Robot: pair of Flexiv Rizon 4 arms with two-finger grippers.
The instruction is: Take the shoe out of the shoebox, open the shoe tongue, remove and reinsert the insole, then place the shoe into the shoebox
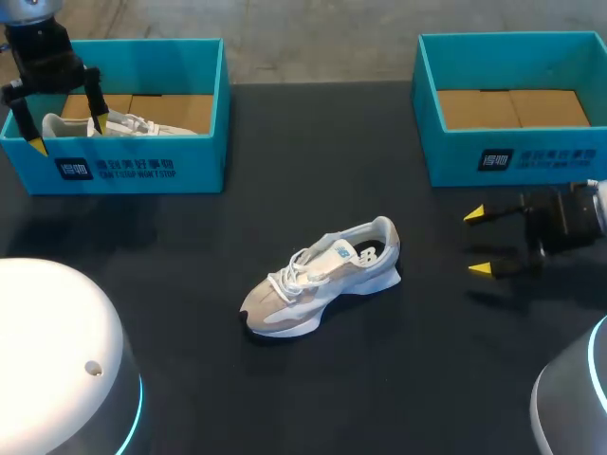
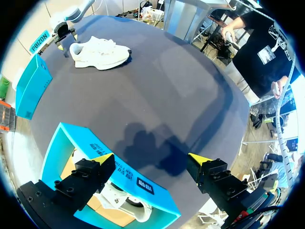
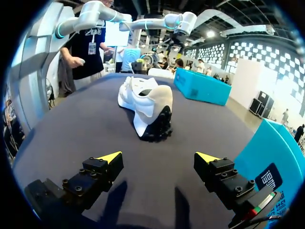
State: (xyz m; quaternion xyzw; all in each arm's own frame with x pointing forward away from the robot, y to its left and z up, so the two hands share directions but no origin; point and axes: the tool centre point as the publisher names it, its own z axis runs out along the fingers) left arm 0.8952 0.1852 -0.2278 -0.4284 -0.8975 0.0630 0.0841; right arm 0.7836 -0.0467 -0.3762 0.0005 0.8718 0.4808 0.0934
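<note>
A robot is preparing to handle sneakers on a dark table [image 1: 285, 171].
The left gripper [image 1: 66, 133], fingers apart and empty, is hanging over the left shoebox [image 1: 142, 166] at the table's far left corner, where a boxed shoe [image 1: 142, 123] is lying. A loose shoe [image 1: 322, 275] is sitting at the table's middle. The right gripper [image 1: 479, 243], also spread and empty, is facing its heel from near the right edge. Lifting the boxed shoe likely calls for gripping its narrow middle, clear of the box walls.
</note>
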